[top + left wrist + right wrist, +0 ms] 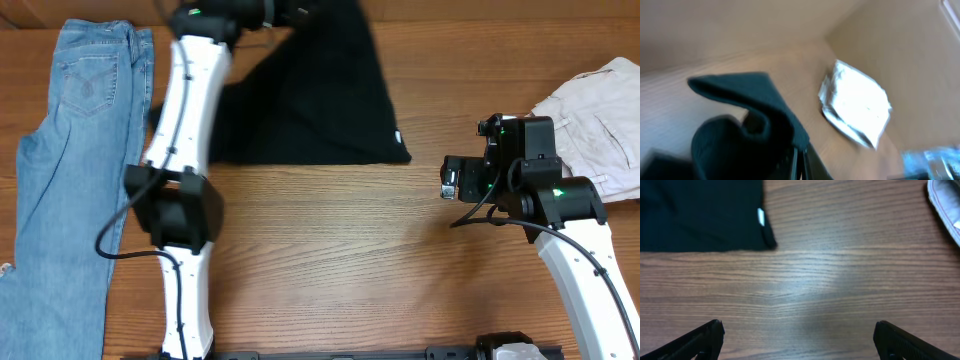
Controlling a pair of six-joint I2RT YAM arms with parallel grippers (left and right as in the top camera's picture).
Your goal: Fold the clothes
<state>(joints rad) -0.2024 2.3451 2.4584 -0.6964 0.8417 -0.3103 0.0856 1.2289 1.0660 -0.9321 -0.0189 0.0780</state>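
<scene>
Black garment (pixel 310 100) on the far middle of the table (pixel 330 250), white tag (pixel 760 216) at its near right corner. Nearer: right gripper (pixel 799 342) wide, empty. Farther: left gripper (pixel 215 18) pinched on a lifted fold. Risk of slipping from that thin pinch and bunching unevenly. Wood-grain surface; jeans (pixel 70 150) left, beige garment (pixel 600 120) right.

Overhead: bright, even, sharp except for the motion-blurred left arm and lifted cloth. My left wrist view is motion-blurred, the pale garment (pixel 855 102) overexposed. My right wrist view: soft glare on the table (pixel 830 295), black garment (pixel 700 215) featureless.
</scene>
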